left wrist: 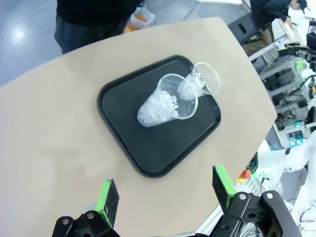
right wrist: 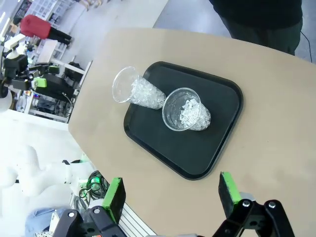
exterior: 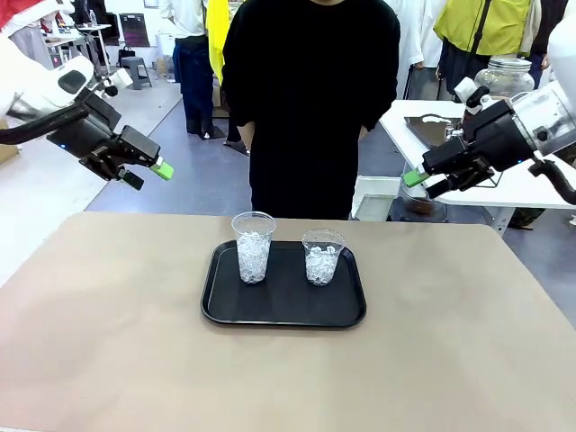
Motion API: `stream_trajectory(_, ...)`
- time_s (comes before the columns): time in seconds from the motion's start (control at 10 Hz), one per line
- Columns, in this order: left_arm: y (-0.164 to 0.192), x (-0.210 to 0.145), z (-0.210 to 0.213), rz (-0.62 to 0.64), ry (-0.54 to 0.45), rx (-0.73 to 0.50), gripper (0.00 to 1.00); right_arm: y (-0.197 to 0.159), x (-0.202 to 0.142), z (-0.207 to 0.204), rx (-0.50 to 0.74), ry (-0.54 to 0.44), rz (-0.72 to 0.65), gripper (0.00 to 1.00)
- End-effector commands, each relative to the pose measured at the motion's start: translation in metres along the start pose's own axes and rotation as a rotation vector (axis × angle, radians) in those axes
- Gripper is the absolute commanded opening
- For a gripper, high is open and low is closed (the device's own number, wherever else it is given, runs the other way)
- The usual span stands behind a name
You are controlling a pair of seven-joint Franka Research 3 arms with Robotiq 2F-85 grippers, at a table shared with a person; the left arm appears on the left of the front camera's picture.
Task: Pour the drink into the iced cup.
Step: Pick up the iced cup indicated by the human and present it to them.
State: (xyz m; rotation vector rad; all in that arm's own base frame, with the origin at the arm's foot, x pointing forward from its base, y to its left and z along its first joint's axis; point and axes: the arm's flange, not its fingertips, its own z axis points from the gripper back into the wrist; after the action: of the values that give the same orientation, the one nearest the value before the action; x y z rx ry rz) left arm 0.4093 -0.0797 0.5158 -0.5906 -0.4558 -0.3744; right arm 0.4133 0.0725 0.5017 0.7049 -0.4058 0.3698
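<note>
On tray (exterior: 283,306), clear ice-filled cups (exterior: 253,247)

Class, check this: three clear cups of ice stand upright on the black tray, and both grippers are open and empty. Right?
Not three: the front view shows two cups upright on the black tray, a left cup and a right cup. The left gripper and right gripper are open and empty.

The left arm (exterior: 31,83) and the right arm (exterior: 562,108) are cased in smooth white shells. Each is ended by black jaws, tipped with bright green pads (exterior: 163,169). A black cable (exterior: 27,130) is looped beside each wrist. Round bolts (left wrist: 239,196) are set in the black linkages behind the pads. A small white fitting (exterior: 117,79) is mounted on each wrist.
</note>
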Motion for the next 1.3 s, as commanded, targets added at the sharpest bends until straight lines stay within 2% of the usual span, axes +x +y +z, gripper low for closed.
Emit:
stream_trajectory(0.0, 0.002, 0.000, -0.001, 0.004, 0.002, -0.008, 1.00, -0.002, 0.000, -0.002, -0.004, 0.004, 0.002, 1.00)
stream_trajectory(0.1, 0.025, 0.007, -0.003, 0.087, -0.003, -0.116, 1.00, -0.017, 0.007, -0.011, 0.117, 0.027, -0.116, 1.00)
stream_trajectory(0.3, 0.049, 0.016, -0.005, 0.167, -0.018, -0.213, 1.00, -0.039, 0.014, -0.020, 0.223, 0.048, -0.240, 1.00)
stream_trajectory(0.7, 0.077, 0.026, -0.018, 0.284, -0.003, -0.370, 1.00, -0.081, 0.018, -0.033, 0.415, 0.083, -0.381, 1.00)
stream_trajectory(1.0, 0.100, 0.027, -0.030, 0.345, 0.014, -0.492, 1.00, -0.105, 0.022, -0.036, 0.558, 0.062, -0.484, 1.00)
stream_trajectory(1.2, 0.106, 0.028, -0.031, 0.377, 0.021, -0.579, 1.00, -0.114, 0.028, -0.035, 0.606, 0.036, -0.538, 1.00)
